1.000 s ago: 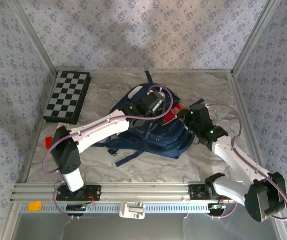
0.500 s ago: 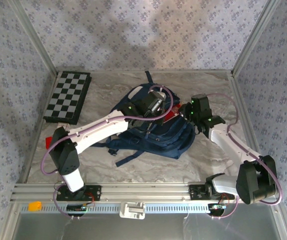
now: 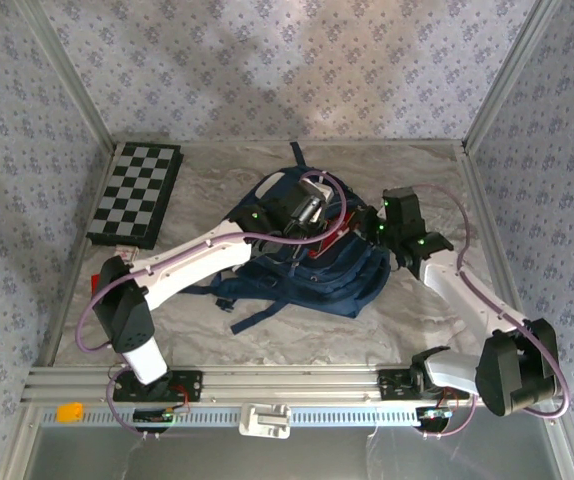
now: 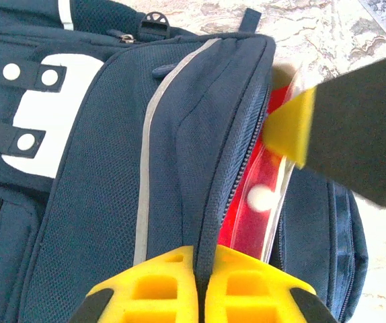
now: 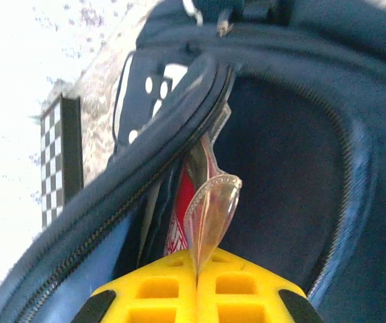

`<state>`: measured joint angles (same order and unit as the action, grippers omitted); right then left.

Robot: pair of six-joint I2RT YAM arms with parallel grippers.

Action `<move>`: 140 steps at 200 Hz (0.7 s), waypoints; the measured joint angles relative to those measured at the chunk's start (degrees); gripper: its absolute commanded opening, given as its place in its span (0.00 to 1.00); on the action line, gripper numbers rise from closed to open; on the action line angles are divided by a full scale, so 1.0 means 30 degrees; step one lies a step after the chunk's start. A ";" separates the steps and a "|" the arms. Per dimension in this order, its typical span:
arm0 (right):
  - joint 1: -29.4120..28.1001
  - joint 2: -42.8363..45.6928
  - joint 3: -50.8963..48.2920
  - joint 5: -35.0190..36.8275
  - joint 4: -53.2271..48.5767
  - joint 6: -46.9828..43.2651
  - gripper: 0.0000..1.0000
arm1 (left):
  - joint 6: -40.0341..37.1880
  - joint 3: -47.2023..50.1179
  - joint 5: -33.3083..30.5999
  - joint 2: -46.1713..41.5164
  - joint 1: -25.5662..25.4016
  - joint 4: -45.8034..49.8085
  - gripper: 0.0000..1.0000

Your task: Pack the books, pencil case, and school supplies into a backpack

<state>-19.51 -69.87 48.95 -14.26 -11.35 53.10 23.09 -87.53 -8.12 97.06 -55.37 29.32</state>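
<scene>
The navy backpack (image 3: 302, 262) lies flat mid-table, its main zip open. My left gripper (image 3: 317, 222) is shut on the zip edge of the backpack's front flap (image 4: 206, 266), holding the mouth open. The red pencil case (image 4: 259, 202) stands in that gap, partly inside. My right gripper (image 3: 367, 230) is shut on the pack's clear plastic edge (image 5: 210, 208), at the opening, with the dark backpack interior (image 5: 280, 148) beyond. The red pack's printed face (image 5: 178, 232) shows just left of the right gripper (image 5: 198, 259). Books and the pink gadget are hidden.
The checkered board (image 3: 135, 193) lies at the back left. The backpack's straps (image 3: 257, 310) trail toward the near edge. A small orange piece (image 3: 68, 411) sits on the front rail. Metal frame posts and patterned walls close in the table sides.
My right arm has swung and carried the red pencil case left, deeper into the backpack's mouth; less red shows from above. The left gripper has kept its hold with hardly any movement.
</scene>
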 measured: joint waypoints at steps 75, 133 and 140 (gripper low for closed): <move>-0.0852 -0.3242 0.0918 -0.0546 0.0393 -0.0248 0.31 | -0.1202 0.0270 0.0444 -0.0073 0.0000 -0.0474 0.00; -0.0794 0.0233 0.0860 0.1515 -0.1552 -0.1217 0.47 | -0.1333 0.0444 0.0415 -0.0299 0.0087 -0.0714 0.00; -0.0794 0.0954 0.0845 0.1778 -0.1858 -0.1253 0.46 | -0.1319 0.0495 0.0423 -0.0299 0.0087 -0.0714 0.00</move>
<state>-21.89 -67.00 51.48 -8.93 -16.93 49.34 19.14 -86.04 -6.85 96.16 -55.11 27.18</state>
